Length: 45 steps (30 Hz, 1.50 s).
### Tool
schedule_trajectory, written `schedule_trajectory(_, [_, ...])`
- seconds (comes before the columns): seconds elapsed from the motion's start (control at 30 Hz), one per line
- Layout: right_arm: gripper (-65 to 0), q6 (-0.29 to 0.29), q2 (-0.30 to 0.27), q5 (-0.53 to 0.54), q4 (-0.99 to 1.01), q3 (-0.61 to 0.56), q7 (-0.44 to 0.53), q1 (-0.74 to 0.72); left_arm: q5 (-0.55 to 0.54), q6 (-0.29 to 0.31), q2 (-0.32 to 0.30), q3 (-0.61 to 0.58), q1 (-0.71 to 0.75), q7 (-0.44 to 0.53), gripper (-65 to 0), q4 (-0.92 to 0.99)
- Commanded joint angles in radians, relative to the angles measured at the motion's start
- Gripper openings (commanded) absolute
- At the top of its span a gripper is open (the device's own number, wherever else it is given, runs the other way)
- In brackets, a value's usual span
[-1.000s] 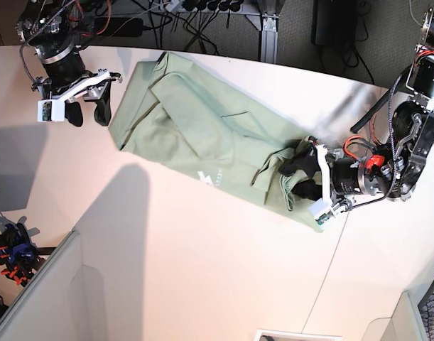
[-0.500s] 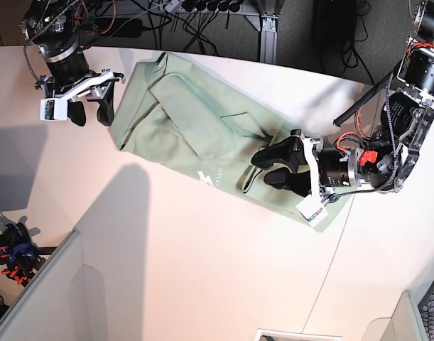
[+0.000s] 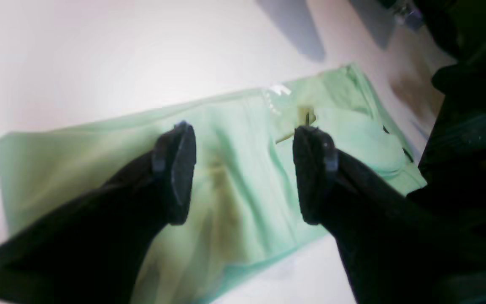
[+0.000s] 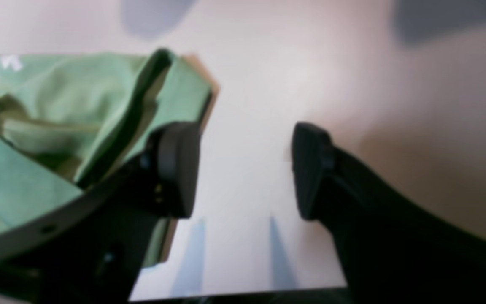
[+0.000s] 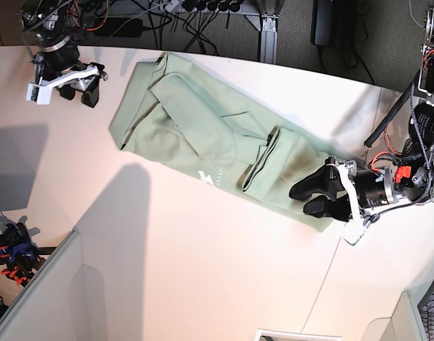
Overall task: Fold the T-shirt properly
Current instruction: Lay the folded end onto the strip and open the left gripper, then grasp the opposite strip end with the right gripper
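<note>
Both grippers, left gripper and right gripper, gape empty (nothing clamped); T-shirt hem fold near counter's right edge may spring open.

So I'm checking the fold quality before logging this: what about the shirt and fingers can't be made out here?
- T-shirt buttons and dark label: too small in the base view, blurred in both wrist views.
- Cloth under the left gripper: its own dark fingers cover it in the left wrist view.
- Layers under the folded shirt: hidden by the top layer.
- Right gripper: whether it touches the table is unclear; that view is blurred.
</note>
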<state>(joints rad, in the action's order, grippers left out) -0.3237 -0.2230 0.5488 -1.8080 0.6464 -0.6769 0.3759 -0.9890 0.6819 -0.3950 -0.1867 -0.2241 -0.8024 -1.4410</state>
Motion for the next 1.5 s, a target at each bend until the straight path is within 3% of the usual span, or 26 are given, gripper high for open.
schedule_trajectory(0.0, [-23.4, -0.023, 0.005, 0.036, 0.007, 0.002, 0.017, 0.002, -0.024, 0.016, -0.013, 0.006, -0.021, 0.019, -25.9, -0.018])
schedule_trajectory(0.2, [-21.1, -0.079, 0.117, 0.150, 0.039, 0.001, -0.024, 0.001, -0.024, 0.016, -0.015, 0.006, -0.019, 0.019, -25.9, -0.018])
schedule_trajectory(0.47, [-21.1, -0.083, 0.205, 0.173, 0.069, -0.007, -0.023, -0.027, -0.024, 0.016, -0.016, 0.006, -0.019, 0.019, -25.9, -0.018])
schedule_trajectory(0.7, [-21.1, -0.084, 0.242, 0.173, 0.182, -0.021, -0.024, -0.093, -0.022, 0.016, -0.018, 0.006, -0.019, 0.012, -25.9, -0.018])
schedule_trajectory(0.93, [-21.1, -0.084, 0.272, 0.133, 0.181, -0.148, -0.021, -0.099, -0.016, 0.016, -0.021, 0.006, -0.019, 0.012, -25.9, -0.018])
schedule_trajectory(1.2, [-21.7, -0.083, 0.286, 0.063, 0.181, -0.177, 0.062, -0.129, -0.016, 0.016, -0.021, 0.006, -0.016, 0.012, -25.9, -0.018])
schedule_trajectory(1.27, [-31.6, -0.083, 0.286, 0.036, 0.180, -0.166, 0.083, -0.143, -0.016, 0.016, -0.021, 0.006, -0.014, 0.012, -25.9, -0.018])
schedule_trajectory(1.37, [-59.7, -0.084, 0.286, 0.026, 0.180, -0.143, 0.092, -0.172, -0.017, 0.016, -0.021, 0.006, -0.008, 0.013, -25.9, -0.018])
schedule_trajectory(1.4, [-65.0, -0.084, 0.286, 0.021, 0.180, -0.136, 0.095, -0.185, -0.017, 0.016, -0.021, 0.006, -0.008, 0.013, -25.9, -0.018])
schedule_trajectory(1.47, [-65.0, -0.084, 0.281, -0.018, 0.180, -0.122, 0.097, -0.207, -0.017, 0.016, -0.021, 0.006, -0.008, 0.013, -25.9, -0.019])
